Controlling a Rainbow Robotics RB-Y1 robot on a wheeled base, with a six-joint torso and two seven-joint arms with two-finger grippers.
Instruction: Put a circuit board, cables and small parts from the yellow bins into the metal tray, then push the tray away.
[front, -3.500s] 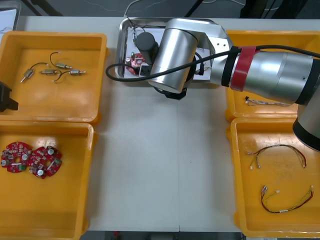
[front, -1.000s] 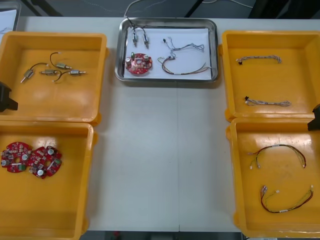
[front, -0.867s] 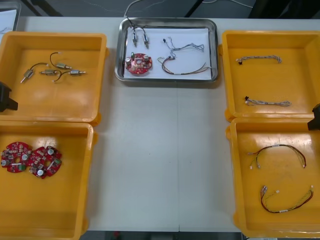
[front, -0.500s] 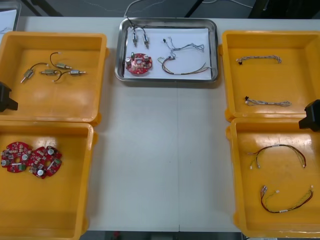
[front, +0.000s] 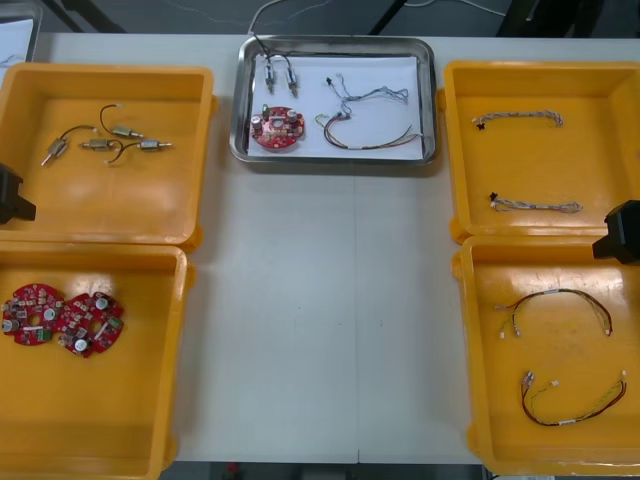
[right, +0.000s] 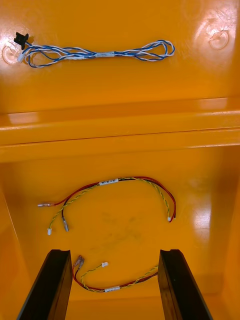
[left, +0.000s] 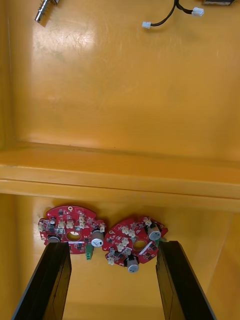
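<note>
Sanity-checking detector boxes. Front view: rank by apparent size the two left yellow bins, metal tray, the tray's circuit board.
1. far left yellow bin and near left yellow bin, alike, unranked
2. metal tray
3. circuit board

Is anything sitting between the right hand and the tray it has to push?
Yes: the far right bin, holding two blue and white cables, lies between the right hand and the tray. Its wall stands beside the tray's right rim. Approaching from the tray's near side likely avoids it.
</note>
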